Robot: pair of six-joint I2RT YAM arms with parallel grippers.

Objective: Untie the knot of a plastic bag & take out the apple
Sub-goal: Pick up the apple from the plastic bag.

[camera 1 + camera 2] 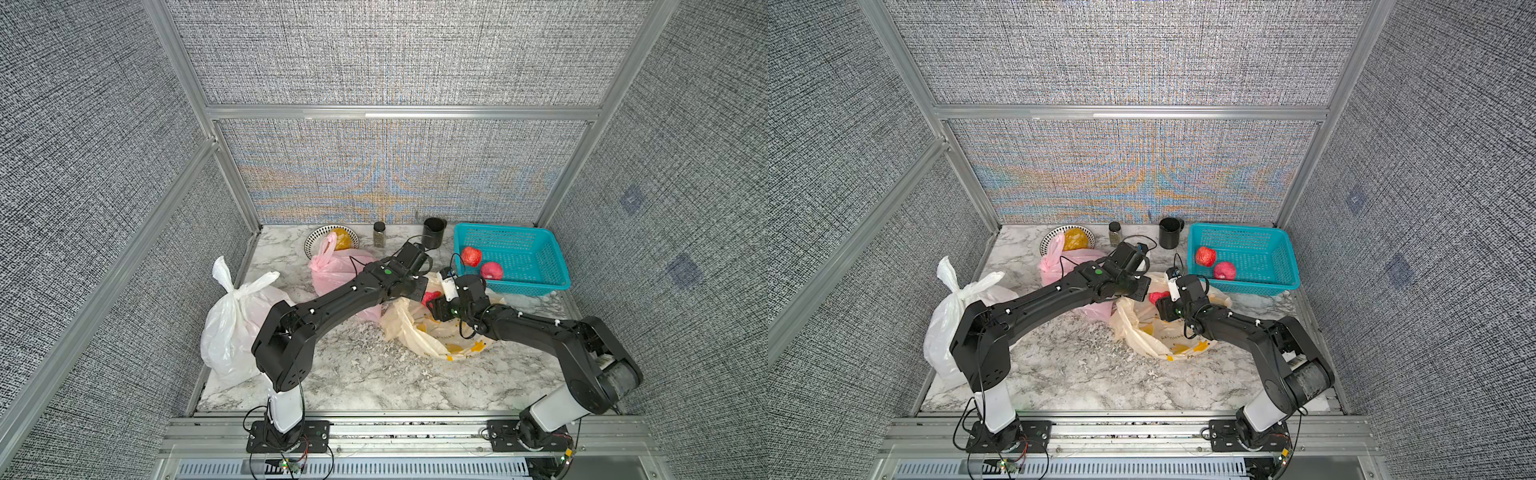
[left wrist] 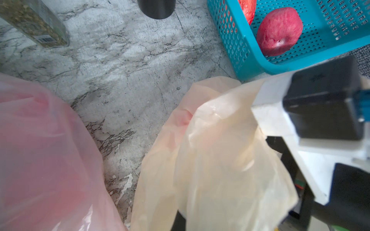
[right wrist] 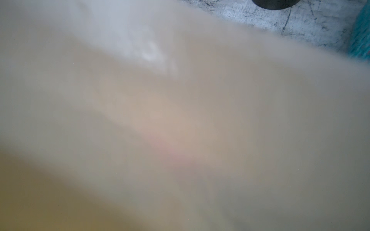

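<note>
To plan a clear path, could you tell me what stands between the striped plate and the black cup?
A small spice jar stands there, as both top views show.

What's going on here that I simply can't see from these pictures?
- Right gripper: jaws buried in the cream bag in both top views; its wrist view shows only blurred plastic.
- Left gripper: fingertips hidden under its own arm in top views, behind the bag in its wrist view.
- White bag, pink bag: contents veiled by plastic.
- Jar: label too small in top views.
</note>
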